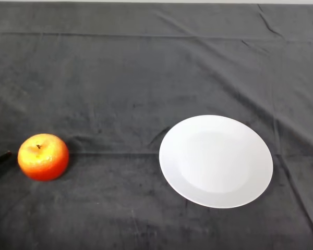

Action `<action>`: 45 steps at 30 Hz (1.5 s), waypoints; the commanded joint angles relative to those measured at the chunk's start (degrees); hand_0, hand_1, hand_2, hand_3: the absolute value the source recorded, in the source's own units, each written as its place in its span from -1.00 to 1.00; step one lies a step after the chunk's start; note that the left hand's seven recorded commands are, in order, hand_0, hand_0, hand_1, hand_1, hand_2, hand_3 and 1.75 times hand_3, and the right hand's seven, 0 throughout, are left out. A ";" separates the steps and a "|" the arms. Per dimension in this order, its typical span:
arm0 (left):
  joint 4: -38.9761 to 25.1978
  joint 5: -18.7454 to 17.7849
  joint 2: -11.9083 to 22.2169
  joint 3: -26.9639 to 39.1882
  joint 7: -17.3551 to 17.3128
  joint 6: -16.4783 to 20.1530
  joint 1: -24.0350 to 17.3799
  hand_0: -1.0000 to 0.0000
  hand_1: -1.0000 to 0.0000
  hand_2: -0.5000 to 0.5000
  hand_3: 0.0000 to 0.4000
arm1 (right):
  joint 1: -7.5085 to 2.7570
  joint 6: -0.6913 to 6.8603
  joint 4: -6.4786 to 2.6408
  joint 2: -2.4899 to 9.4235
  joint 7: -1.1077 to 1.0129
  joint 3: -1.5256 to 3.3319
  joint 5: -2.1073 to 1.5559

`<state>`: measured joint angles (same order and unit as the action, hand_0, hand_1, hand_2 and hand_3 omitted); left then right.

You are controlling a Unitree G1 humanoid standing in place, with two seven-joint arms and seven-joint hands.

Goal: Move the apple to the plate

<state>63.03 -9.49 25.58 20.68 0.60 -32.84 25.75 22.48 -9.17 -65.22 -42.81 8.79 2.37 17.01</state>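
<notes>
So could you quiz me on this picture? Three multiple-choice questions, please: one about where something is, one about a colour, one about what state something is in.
1. Where does the apple lie, relative to the plate?
A. On the plate
B. To its left, apart from it
C. Behind it, touching it

2. What colour is the plate?
A. White
B. Blue
C. Black

3. What is the state of the plate?
A. It holds the apple
B. It is turned upside down
C. It has nothing on it

Answers:
1 B: dark cloth shows between the apple and the plate.
2 A: the plate is plain white against the dark cloth.
3 C: its whole face shows bare, while the apple sits upright on the cloth, stem upward.
</notes>
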 commanded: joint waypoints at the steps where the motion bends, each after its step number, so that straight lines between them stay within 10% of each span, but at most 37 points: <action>1: -0.62 1.40 -0.53 -1.63 -0.70 0.78 1.54 1.00 1.00 0.00 -1.00 | -2.57 0.65 -0.71 2.71 0.05 0.56 -0.27; 45: -0.03 5.11 -3.25 -10.51 -12.24 -2.25 3.19 1.00 1.00 0.00 -1.00 | -2.67 0.79 -0.49 2.71 0.01 0.50 -0.29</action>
<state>63.03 -5.31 22.39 11.54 -10.93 -33.89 26.09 22.48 -9.16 -65.21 -42.82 8.79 2.34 17.02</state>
